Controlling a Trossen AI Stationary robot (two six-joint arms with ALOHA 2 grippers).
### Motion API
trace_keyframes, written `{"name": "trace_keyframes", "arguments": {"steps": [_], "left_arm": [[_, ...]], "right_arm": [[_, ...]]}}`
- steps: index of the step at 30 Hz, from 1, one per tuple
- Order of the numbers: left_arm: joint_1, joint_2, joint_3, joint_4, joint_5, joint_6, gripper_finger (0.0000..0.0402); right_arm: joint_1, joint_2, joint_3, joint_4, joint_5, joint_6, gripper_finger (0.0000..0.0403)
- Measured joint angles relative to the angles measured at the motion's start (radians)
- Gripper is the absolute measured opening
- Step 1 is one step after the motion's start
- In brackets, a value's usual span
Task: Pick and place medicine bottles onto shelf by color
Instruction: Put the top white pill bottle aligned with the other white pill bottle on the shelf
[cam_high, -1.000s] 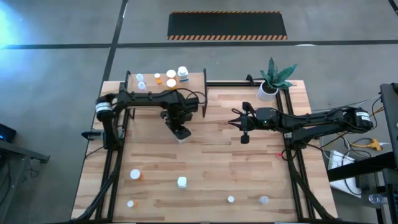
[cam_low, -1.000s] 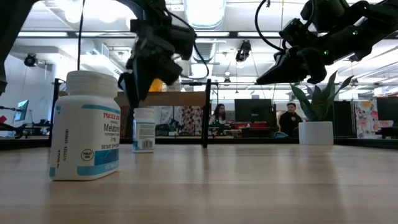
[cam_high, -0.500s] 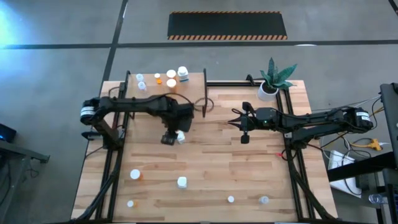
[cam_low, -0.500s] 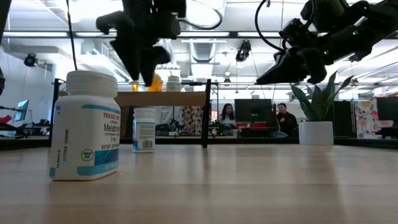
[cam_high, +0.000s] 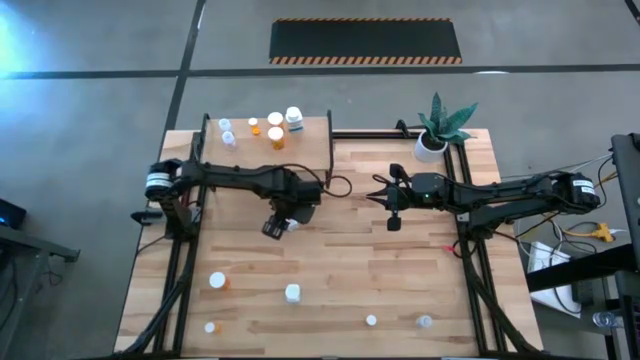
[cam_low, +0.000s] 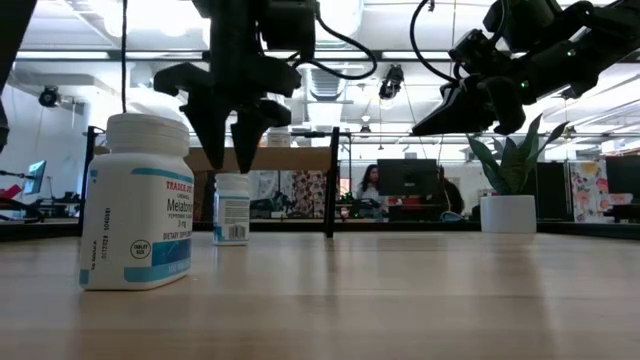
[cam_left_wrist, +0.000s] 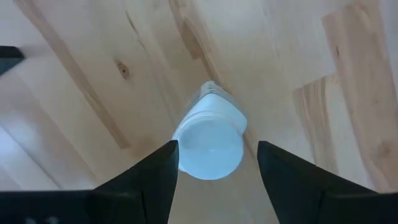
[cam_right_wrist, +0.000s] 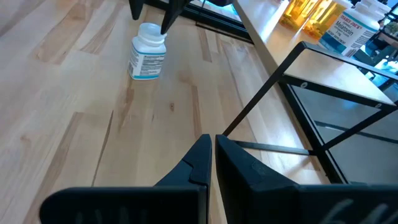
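Bottles are the business here, and the one in hand is a white-capped bottle (cam_high: 290, 224) standing upright on the tabletop (cam_high: 350, 270), just in front of the shelf (cam_high: 305, 140). The left gripper (cam_high: 274, 227) hangs right above it, pointing down, its fingers (cam_left_wrist: 149, 180) about half open with the cap showing between them in the left wrist view. The low view puts the fingertips just above the cap, not touching it. So the step looks like the approach to a pick, with nothing grasped yet.

The next move probably calls for a straight descent until the fingers straddle the body below the cap, then a firm close. The bottle sits slightly off centre between the fingers, so a small sideways correction may help; otherwise one finger could knock it over.

Several bottles, orange (cam_high: 275, 133) and white (cam_high: 294, 119), already stand on the shelf. Others wait near the front edge of the tabletop, among them a white one (cam_high: 292, 293).

The right gripper (cam_high: 378, 196) waits above mid-tabletop, near the potted plant (cam_high: 440, 125), its fingers (cam_right_wrist: 199, 165) pressed together and holding nothing.
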Motion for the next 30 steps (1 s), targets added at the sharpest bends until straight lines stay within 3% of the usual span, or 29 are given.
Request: {"name": "trace_keyframes", "arguments": {"steps": [9, 20, 30], "left_arm": [[0.0, 0.0, -0.009, 0.025, -0.009, 0.006, 0.0203], [-0.009, 0.0, -0.031, 0.021, -0.057, 0.036, 0.0259], [-0.01, 0.0, -0.098, 0.039, -0.069, 0.08, 0.0263]], "right_arm": [[0.0, 0.0, 0.0, 0.0, 0.0, -0.004, 0.0013], [0.0, 0.0, 0.0, 0.0, 0.0, -0.005, 0.0013], [0.0, 0.0, 0.0, -0.001, -0.001, -0.005, 0.0013]]}}
